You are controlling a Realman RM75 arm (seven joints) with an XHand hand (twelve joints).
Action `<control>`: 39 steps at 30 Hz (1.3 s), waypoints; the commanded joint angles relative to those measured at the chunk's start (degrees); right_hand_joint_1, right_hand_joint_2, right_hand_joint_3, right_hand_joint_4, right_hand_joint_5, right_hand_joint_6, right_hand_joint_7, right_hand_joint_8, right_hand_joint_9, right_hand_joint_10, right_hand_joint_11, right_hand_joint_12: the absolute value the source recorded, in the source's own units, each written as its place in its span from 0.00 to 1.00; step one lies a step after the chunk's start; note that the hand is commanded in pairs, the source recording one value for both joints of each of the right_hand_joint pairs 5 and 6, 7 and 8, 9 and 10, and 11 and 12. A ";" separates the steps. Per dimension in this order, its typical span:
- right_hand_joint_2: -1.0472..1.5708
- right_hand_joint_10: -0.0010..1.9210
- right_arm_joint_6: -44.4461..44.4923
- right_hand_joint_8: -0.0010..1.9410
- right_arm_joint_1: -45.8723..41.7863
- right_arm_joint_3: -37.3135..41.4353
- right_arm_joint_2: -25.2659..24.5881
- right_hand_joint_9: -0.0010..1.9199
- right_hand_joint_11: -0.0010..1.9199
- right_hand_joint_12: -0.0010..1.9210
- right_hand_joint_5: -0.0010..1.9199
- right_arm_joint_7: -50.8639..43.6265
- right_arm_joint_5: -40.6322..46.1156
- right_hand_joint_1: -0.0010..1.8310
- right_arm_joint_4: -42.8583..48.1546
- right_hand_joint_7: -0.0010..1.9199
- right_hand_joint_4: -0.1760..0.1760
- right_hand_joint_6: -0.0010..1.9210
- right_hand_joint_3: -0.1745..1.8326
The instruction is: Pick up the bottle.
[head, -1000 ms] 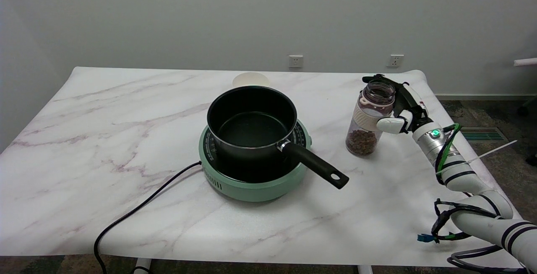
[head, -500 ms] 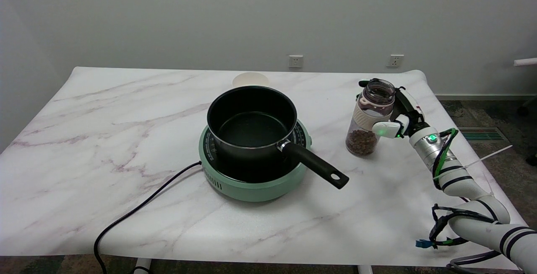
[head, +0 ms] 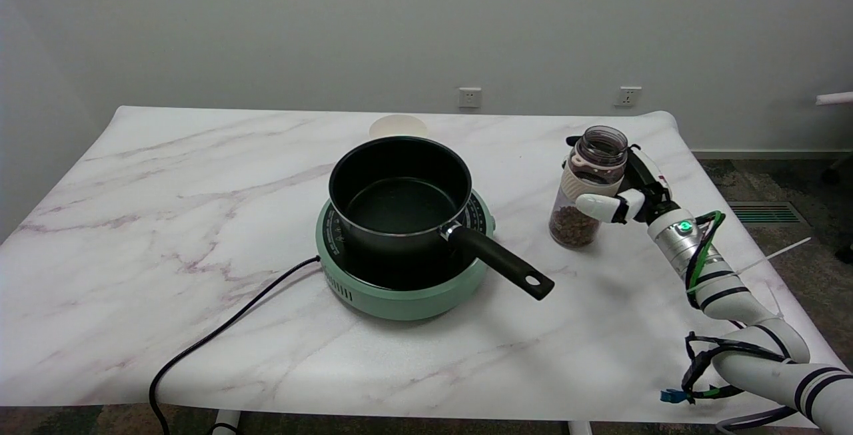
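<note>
Bottle (head: 586, 188): clear plastic, cap off, mouth open, pale band around the middle, brown pellets filling the bottom third. Upright on the table (head: 200, 222), at 3 o'clock from centre, near the far right edge.

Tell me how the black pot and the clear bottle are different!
The black round pot is wide, low and looks empty; the clear plastic bottle is tall, narrow and holds brown bits. The pot sits on the green cooker; the bottle stands on the marble table. Both are upright and open on top.
</note>
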 commanded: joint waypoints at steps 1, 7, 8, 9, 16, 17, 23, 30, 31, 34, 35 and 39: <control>0.28 0.39 0.61 0.45 -0.63 -0.29 -0.19 0.39 0.43 0.43 0.31 0.34 0.11 0.67 -0.22 0.46 0.50 0.31 0.55; 0.28 0.39 0.61 0.46 -0.63 -0.29 -0.19 0.39 0.42 0.42 0.31 0.34 0.11 0.68 -0.30 0.47 0.50 0.31 0.55; 0.29 0.39 0.61 0.46 -0.55 -0.29 -0.19 0.39 0.42 0.42 0.31 0.34 0.11 0.68 -0.30 0.47 0.50 0.31 0.55; 0.29 0.39 0.61 0.47 -0.55 -0.29 -0.19 0.39 0.42 0.42 0.31 0.34 0.11 0.69 -0.30 0.47 0.50 0.31 0.54; 0.43 0.45 0.21 0.49 -0.55 -0.21 -0.19 0.45 0.41 0.41 0.31 0.34 0.11 0.72 -0.30 0.49 0.50 0.31 0.44; 0.46 0.46 0.13 0.49 -0.55 -0.13 -0.19 0.46 0.41 0.41 0.32 0.34 0.11 0.73 -0.30 0.50 0.50 0.32 0.44; 0.57 0.53 0.04 0.51 -0.47 0.11 -0.19 0.53 0.37 0.37 0.36 0.33 0.03 0.76 -0.31 0.52 0.50 0.36 0.44; 0.61 0.59 -0.43 0.54 -0.39 0.26 -0.11 0.59 0.44 0.44 0.45 0.34 0.03 0.80 -0.38 0.55 0.50 0.45 0.49; 0.62 0.59 -0.40 0.54 -0.40 0.21 -0.10 0.59 0.44 0.44 0.46 0.43 0.00 0.81 -0.30 0.55 0.50 0.46 0.49; 0.63 0.60 -0.81 0.55 -0.25 0.91 -0.14 0.60 0.46 0.46 0.48 -0.39 0.24 0.82 -1.10 0.56 0.50 0.48 0.51; 0.63 0.61 3.10 0.56 -1.08 -5.49 0.32 0.61 0.46 0.46 0.49 9.21 -2.55 0.82 7.31 0.56 0.50 0.49 0.51; 0.64 0.62 -0.51 0.60 -0.23 0.90 -0.03 0.62 0.49 0.49 0.54 0.34 -0.21 0.81 -0.70 0.61 0.50 0.54 0.53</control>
